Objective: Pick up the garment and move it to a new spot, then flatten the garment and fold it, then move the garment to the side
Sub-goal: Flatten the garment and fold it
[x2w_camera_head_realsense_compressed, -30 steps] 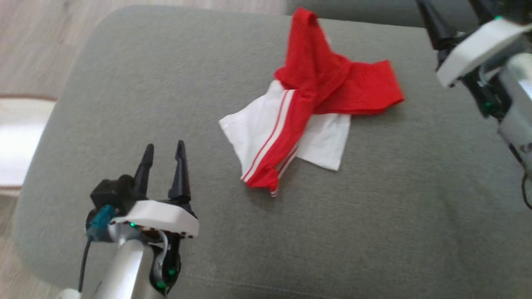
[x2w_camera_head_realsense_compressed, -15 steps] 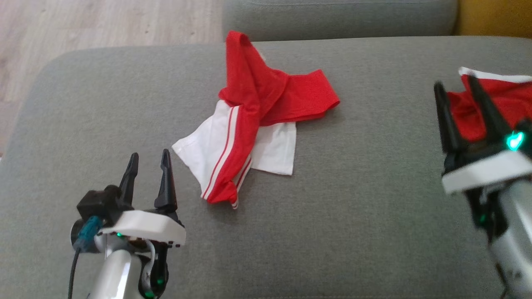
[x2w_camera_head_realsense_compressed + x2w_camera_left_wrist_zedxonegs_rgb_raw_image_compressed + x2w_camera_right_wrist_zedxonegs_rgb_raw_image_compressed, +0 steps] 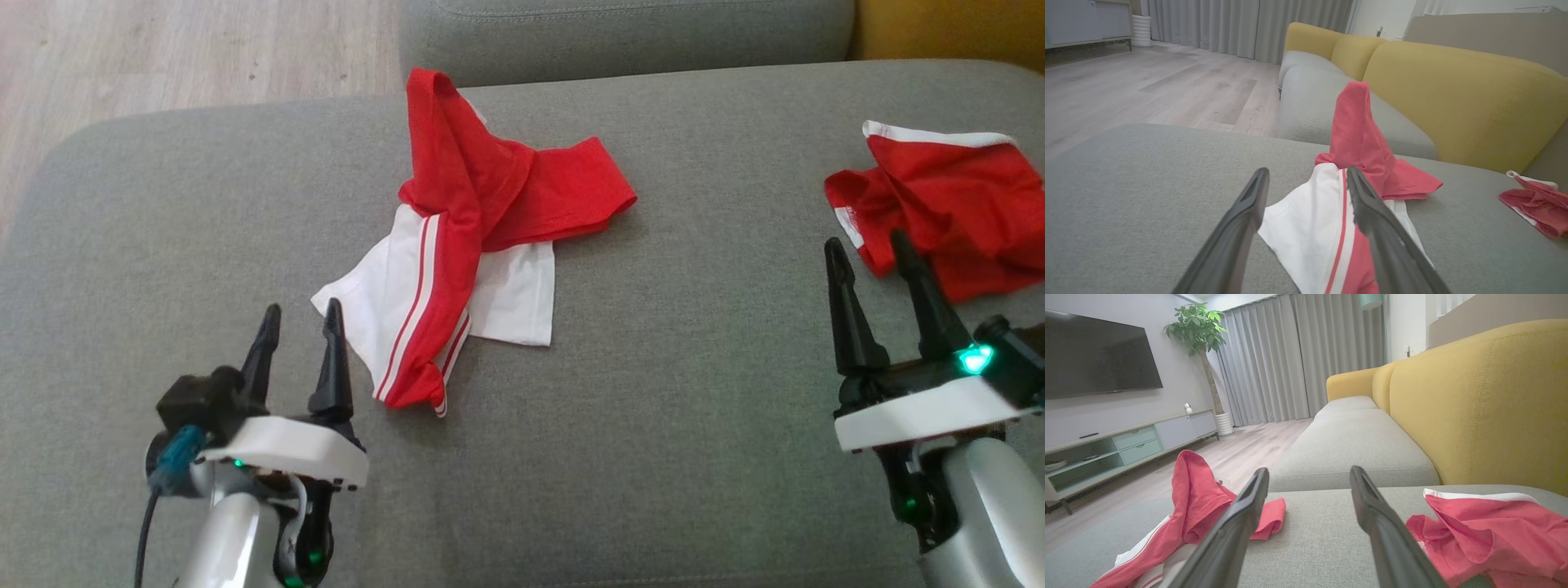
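Observation:
A red and white garment point(image 3: 473, 245) lies crumpled in the middle of the grey cushion point(image 3: 653, 457), one red end standing up in a peak point(image 3: 1357, 122). My left gripper point(image 3: 301, 306) hovers open just left of its near white corner, and in the left wrist view that corner lies beyond the open left gripper point(image 3: 1306, 170). A second crumpled garment point(image 3: 947, 204), red with white trim, lies at the right. My right gripper point(image 3: 864, 238) is open in front of it, holding nothing. In the right wrist view the right gripper point(image 3: 1308, 470) points between the two garments.
The cushion's far edge drops to a wooden floor point(image 3: 163, 49) at upper left. Another grey seat point(image 3: 620, 33) adjoins at the back, with a yellow backrest point(image 3: 1486, 400) to the right. A TV cabinet point(image 3: 1126, 445) and a potted plant point(image 3: 1200, 330) stand across the room.
The head camera has swung right, bringing the second red garment into view. My right gripper has come down from the upper right to the lower right, staying open. The left gripper has moved a little toward the red and white garment.

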Motion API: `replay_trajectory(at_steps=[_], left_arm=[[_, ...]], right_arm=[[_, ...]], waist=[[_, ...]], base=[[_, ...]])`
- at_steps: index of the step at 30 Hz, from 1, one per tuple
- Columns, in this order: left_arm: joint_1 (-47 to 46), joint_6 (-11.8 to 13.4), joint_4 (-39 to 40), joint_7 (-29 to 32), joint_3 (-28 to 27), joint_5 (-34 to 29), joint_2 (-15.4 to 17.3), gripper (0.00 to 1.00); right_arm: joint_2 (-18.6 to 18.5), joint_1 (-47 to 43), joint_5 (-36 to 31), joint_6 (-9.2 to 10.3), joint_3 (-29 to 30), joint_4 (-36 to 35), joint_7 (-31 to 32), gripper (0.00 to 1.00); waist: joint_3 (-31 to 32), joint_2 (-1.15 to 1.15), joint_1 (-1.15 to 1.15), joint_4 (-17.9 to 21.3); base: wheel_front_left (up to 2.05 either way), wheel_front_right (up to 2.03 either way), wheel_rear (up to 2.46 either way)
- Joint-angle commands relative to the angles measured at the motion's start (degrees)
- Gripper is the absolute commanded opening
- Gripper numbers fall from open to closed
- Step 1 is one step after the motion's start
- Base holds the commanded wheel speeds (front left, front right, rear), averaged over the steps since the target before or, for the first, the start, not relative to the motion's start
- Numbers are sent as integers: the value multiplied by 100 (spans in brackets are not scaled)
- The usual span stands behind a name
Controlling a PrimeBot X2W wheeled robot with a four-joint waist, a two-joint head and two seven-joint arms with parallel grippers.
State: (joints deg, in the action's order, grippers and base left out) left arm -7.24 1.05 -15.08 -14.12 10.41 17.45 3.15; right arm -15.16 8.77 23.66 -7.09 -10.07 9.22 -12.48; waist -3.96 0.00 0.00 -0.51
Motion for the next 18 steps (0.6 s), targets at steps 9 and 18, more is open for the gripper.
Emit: replay_trajectory(at_steps=[9, 18], left_arm=[[-837, -451, -173, 1627, 17, 522, 266, 100], [-1791, -707, -815, 4311, 469, 878, 778, 100]], right_arm=[[88, 91, -82, -40, 33, -231, 62, 100], [213, 191, -39, -40, 19, -158, 29, 100]], waist=[[7, 0, 0, 107], [-5, 0, 0, 414]], base=[[0, 0, 0], [0, 0, 0]])
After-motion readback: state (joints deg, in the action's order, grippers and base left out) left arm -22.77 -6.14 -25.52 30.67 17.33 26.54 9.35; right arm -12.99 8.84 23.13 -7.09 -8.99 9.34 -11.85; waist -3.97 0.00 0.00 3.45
